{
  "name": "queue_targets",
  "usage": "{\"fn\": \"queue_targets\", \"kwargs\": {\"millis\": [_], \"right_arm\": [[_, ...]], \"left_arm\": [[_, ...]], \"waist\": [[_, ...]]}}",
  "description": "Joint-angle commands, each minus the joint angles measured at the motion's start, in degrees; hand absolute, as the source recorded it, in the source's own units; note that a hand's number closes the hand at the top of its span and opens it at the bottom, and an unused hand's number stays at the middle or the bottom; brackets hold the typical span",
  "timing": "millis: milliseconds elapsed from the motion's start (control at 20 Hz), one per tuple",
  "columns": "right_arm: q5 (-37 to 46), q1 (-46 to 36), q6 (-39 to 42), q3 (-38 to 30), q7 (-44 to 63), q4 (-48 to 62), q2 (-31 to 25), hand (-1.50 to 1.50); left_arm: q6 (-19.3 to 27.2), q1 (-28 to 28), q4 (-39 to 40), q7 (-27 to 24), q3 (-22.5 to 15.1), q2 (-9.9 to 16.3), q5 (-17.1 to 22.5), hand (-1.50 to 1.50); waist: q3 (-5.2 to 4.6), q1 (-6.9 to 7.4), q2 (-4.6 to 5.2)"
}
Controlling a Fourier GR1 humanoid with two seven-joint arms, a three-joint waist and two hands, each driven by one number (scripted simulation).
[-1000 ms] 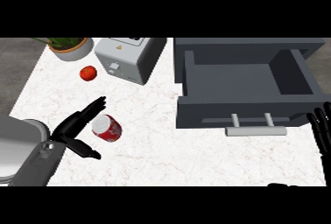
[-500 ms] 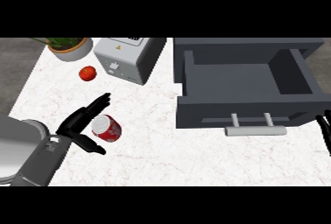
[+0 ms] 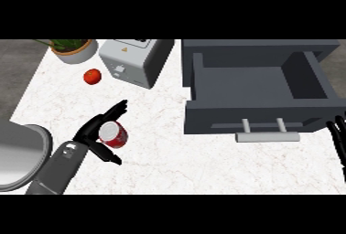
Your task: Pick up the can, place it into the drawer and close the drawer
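Note:
A red can (image 3: 113, 135) with a white top stands on the white marbled counter at the left. My left hand (image 3: 90, 131) comes in from the lower left and is open. Its straight fingers lie along the can's left side and its thumb reaches under the can's near side. The grey drawer (image 3: 256, 117) stands pulled out at the upper right, nothing showing inside, with its bar handle (image 3: 266, 135) facing me. My right hand (image 3: 337, 137) rests open at the right edge, fingers up, just right of the handle.
A white toaster (image 3: 135, 61) stands at the back, left of the drawer. A red tomato (image 3: 93, 77) lies beside it, and a potted plant (image 3: 73, 48) sits in the back left corner. A grey rounded shape (image 3: 19, 155) fills the lower left.
My left hand has closed in on the can, its fingers now against the can's side and the thumb beneath. The can has shifted slightly right; the drawer has not moved. My right hand shows about where it was.

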Motion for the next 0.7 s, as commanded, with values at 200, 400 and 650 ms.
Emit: {"fn": "queue_targets", "kwargs": {"millis": [200,400,650], "right_arm": [[-0.53,2.03,0.22,0.4,0.66,-3.09,1.34,-1.5],[-3.06,0.3,-0.06,-2.66,3.46,-3.03,-0.55,-1.5],[-2.09,-3.09,-1.29,-2.51,3.4,-1.36,-0.7,-1.5]], "left_arm": [[-4.89,-3.16,0.8,-1.01,-0.21,-1.68,0.26,-1.5],[-5.08,-0.47,-3.56,0.0,-1.03,-4.13,1.04,1.5],[-9.6,-2.95,-2.04,2.11,0.24,-3.63,3.31,1.5]], "waist": [[0.0,-0.21,0.04],[0.05,0.53,-0.25],[0.03,0.3,-0.05]]}}
